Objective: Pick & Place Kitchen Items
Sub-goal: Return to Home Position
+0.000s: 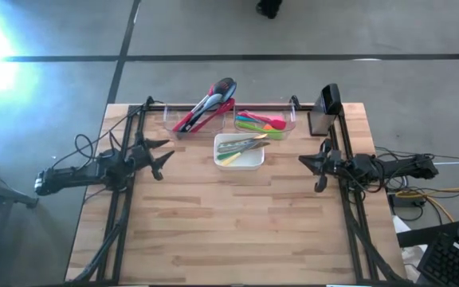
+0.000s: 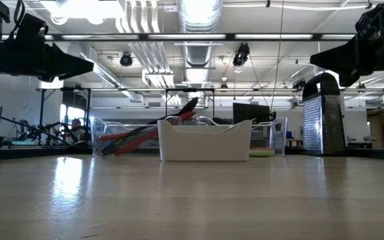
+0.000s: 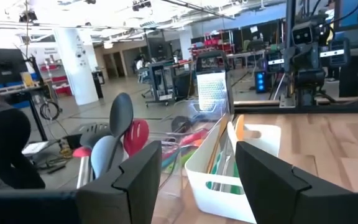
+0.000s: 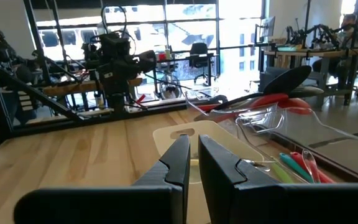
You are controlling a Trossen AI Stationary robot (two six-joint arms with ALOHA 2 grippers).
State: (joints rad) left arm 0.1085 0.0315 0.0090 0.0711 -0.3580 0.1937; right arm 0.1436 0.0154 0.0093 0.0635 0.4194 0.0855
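Your utensils (image 1: 211, 104) are all in containers at the table's (image 1: 229, 231) far edge. Black, grey and red ones lie in the left bin (image 1: 183, 119), with their heads sticking up past its far end. Green, blue and pink ones lie in the right bin (image 1: 287, 123). A yellow and some grey ones lie in the dish (image 1: 249, 162), just in front of the gap between the bins. A grater (image 2: 324, 117) stands upright just beside the right bin, between it and the right frame rail.

The left gripper (image 1: 164, 155) hangs near the left rail with its fingers spread and nothing between them. The right gripper (image 1: 305, 162) hangs near the right rail with its fingers drawn almost together, also holding nothing. Both are well apart from the bins and the dish. Bare wood lies between them and runs to the near edge.

The low view shows what the high view cannot: both grippers are above the dish's rim and off the tabletop. In the left wrist view you can see the spoon heads rising over the left bin.
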